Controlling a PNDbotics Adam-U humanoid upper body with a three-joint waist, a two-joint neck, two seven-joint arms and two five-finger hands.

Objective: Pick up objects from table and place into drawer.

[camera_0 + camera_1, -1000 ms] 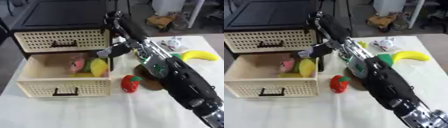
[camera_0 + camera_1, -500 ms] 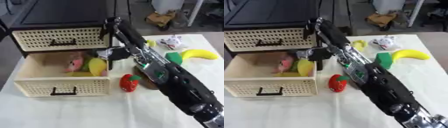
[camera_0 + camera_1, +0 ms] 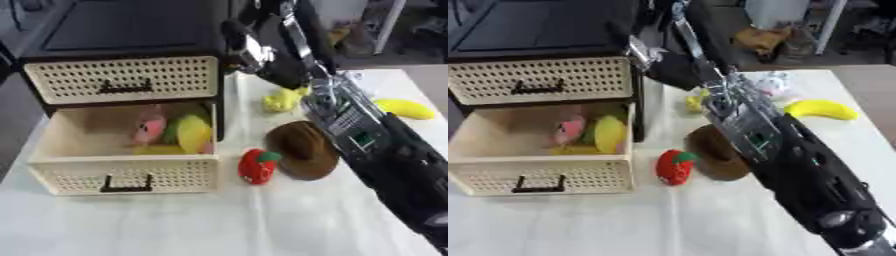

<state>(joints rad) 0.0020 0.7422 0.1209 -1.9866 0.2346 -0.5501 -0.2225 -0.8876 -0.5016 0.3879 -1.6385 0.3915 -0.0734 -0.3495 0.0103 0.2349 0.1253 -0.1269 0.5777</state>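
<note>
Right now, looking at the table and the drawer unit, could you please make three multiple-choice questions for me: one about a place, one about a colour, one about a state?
1. Where is the brown hat?
A. in the drawer
B. on the table
C. on the cabinet

2. What colour is the toy beside the hat?
A. blue
B. red
C. white

3. The lower drawer is:
A. open
B. shut
C. removed

Answers:
1 B, it lies on the white table.
2 B, its body is red with a green top.
3 A, it is pulled out with soft toys inside.
</note>
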